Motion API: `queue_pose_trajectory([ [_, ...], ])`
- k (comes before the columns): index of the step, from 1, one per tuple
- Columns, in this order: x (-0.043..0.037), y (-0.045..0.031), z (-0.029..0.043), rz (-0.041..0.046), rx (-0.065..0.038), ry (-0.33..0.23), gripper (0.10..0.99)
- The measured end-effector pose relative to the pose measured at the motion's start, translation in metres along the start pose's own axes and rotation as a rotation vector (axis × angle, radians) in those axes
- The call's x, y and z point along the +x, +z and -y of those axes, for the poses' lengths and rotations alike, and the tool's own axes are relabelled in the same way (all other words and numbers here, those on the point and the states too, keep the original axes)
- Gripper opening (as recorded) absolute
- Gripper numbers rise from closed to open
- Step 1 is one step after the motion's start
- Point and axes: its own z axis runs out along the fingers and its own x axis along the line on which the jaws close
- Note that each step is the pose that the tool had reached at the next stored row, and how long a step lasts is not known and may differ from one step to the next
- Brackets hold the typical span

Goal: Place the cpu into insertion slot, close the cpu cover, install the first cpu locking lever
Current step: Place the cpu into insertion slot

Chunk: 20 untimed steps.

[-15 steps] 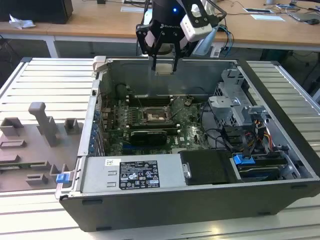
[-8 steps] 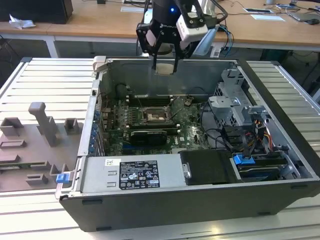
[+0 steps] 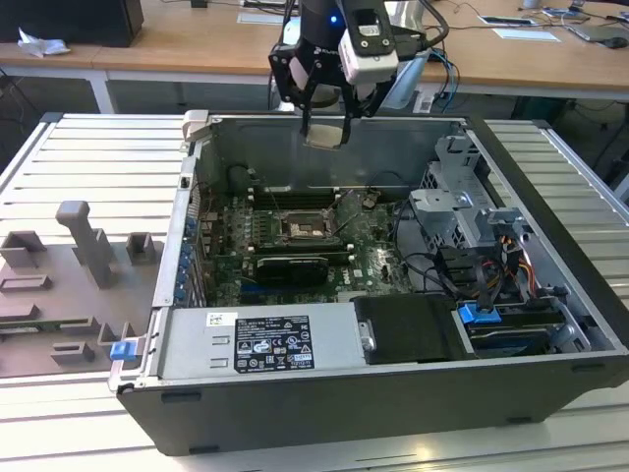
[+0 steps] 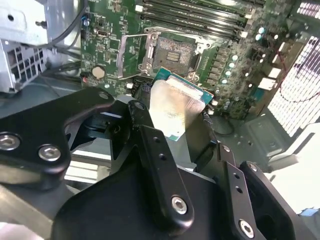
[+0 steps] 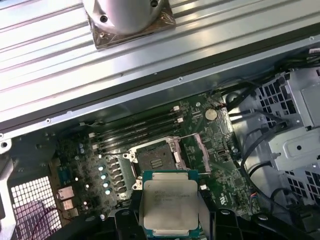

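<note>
One cpu point(image 5: 169, 205); memory slots point(image 5: 135, 131) beside socket point(image 5: 154, 161)

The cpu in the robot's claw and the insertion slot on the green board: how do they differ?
The cpu has a pale silvery metal top, while the insertion slot has a silvery metal frame around a dark centre. The cpu is held in the gripper, raised above the board. The insertion slot sits fixed in the green circuit board and is empty. Both are square and look close in footprint.
</note>
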Motion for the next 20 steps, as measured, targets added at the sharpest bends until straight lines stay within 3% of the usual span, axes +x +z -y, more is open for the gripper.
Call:
queue_pose_trajectory([
  [8, 0.0000, 0.0014, 0.0001, 0.0092, -0.002, 0.106, 0.525],
  [11, -0.0001, 0.0023, 0.0002, 0.0186, -0.004, 0.212, 0.525],
  [14, -0.0001, 0.0029, 0.0002, 0.0232, -0.005, 0.264, 0.525],
  [20, -0.0001, 0.0066, 0.0006, 0.0239, -0.005, 0.270, 0.525],
])
